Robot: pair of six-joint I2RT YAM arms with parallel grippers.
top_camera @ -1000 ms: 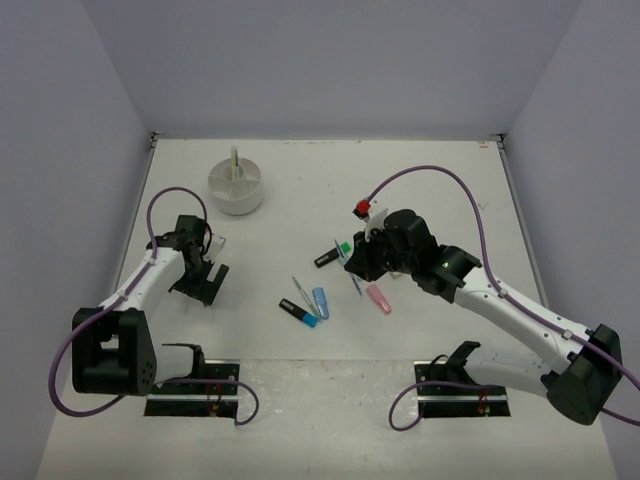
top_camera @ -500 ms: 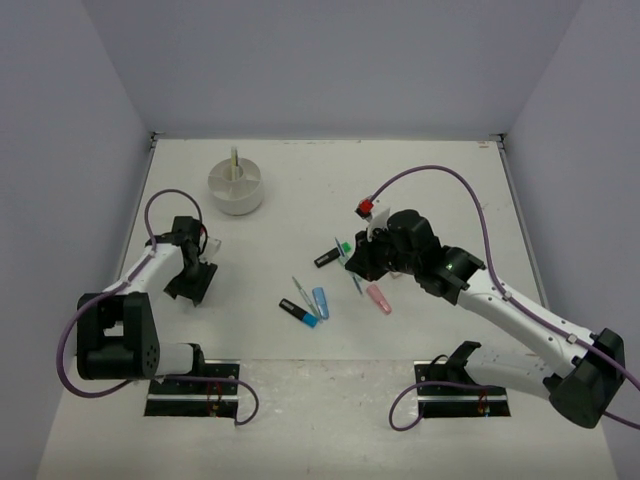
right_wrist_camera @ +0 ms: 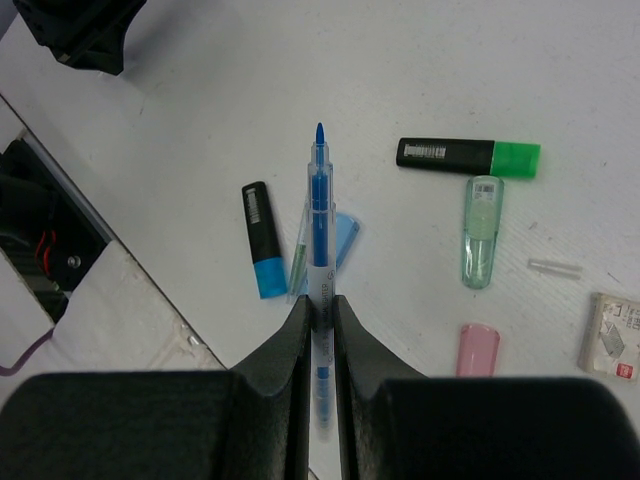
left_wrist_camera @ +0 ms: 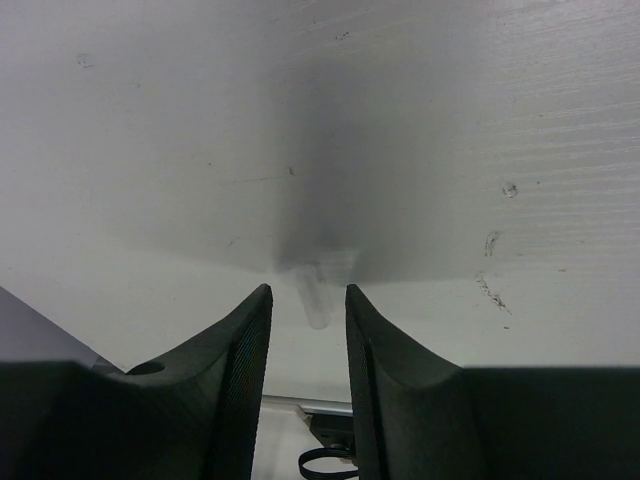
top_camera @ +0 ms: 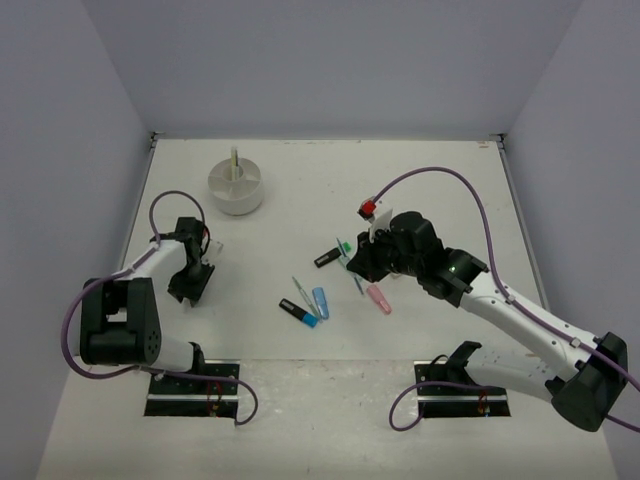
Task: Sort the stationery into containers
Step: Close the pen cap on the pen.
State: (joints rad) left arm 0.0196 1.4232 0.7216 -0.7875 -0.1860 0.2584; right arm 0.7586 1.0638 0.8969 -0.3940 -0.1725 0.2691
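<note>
My right hand (right_wrist_camera: pixel 320 305) pinches the blue pen (right_wrist_camera: pixel 318 200), centre frame. Lift straight, carry level to the white tub (top_camera: pixel 237 205), upper left. My left hand (left_wrist_camera: pixel 306 292), half spread, straddles a clear piece (left_wrist_camera: pixel 320 312).

The white table (top_camera: pixel 440 190) carries a round white tub (top_camera: pixel 236 188) at upper left. Near the centre lie a black highlighter with a green cap (top_camera: pixel 325 259), a pink highlighter (top_camera: pixel 378 297), a light blue highlighter (top_camera: pixel 320 301), a black-and-blue highlighter (top_camera: pixel 298 313) and a thin pen (top_camera: pixel 302 291).
</note>
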